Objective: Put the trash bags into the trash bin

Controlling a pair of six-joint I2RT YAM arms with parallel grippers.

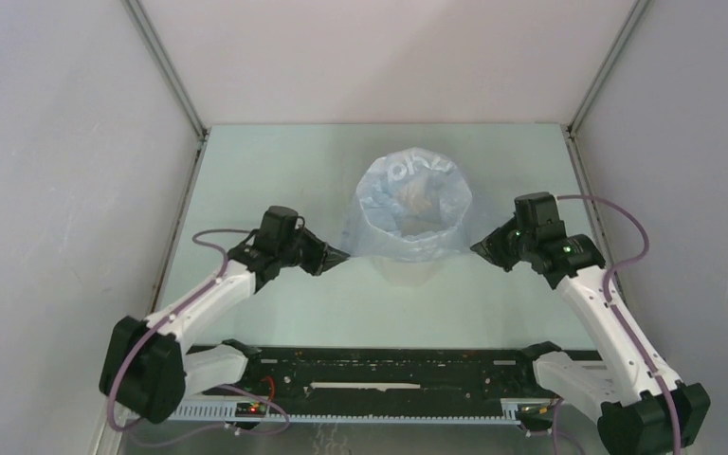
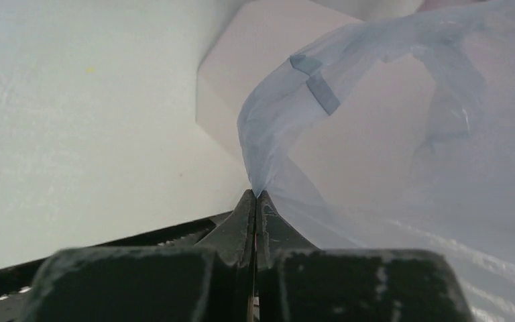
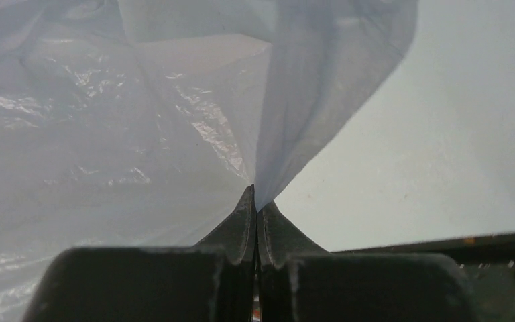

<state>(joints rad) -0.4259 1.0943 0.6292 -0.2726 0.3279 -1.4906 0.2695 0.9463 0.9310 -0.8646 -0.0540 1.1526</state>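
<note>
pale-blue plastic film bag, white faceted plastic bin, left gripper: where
pale-blue plastic film bag (image 1: 408,242): top external view, front wall
white faceted plastic bin (image 2: 241,80): left wrist view, bare wall
left gripper (image 2: 255,196): left wrist view, closed fingertips

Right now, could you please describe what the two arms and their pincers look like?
The left arm and right arm have white links between bulky black joints, each trailed by a looping mauve cable. Small green lights glow on the right wrist. The left pincer and right pincer are matte black, scuffed blocks whose fingers taper to thin tips.
</note>
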